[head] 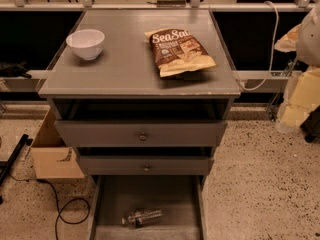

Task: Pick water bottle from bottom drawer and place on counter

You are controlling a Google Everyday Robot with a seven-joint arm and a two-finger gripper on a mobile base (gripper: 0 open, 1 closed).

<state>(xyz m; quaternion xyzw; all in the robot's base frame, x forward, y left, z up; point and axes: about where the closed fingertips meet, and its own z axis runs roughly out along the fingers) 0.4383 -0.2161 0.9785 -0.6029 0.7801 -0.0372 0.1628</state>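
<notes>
The water bottle (142, 217) is a small clear bottle lying on its side on the floor of the bottom drawer (107, 204), near its front. The drawer is pulled open below the two knobbed drawers. The counter (125, 66) is the flat grey top of the cabinet. My gripper (295, 111) hangs with the pale arm parts at the far right edge of the view. It is higher than the counter, well right of the cabinet and far from the bottle.
A white bowl (86, 43) stands at the counter's back left. A brown chip bag (179, 51) lies at its back right. The two upper drawers (142, 134) stand slightly open. A cardboard box (52, 154) and cables (65, 211) lie on the floor at the left.
</notes>
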